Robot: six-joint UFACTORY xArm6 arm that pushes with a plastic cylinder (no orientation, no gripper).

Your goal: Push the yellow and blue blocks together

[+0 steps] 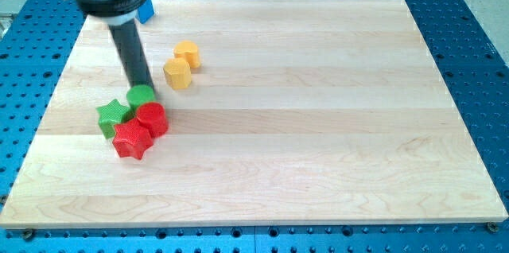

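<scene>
Camera view shows my tip (144,86), a plain rod with no jaws, touching the green cylinder (141,95). Yellow blocks (178,72) sit just right; the blue block (145,11) behind. Approach step: next, get behind one.

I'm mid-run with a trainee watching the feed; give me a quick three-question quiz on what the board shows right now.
1. True or false: the two yellow blocks lie beside each other, up and to the right of the red and green cluster.
2. Multiple choice: my tip is closest to which block? A) the green cylinder B) the red star C) the blue block
3. Fill in: the blue block sits near the board's top-____ corner, partly hidden by the arm.

Key:
1. True.
2. A; the tip ends at the green cylinder's upper edge.
3. Left.
</scene>
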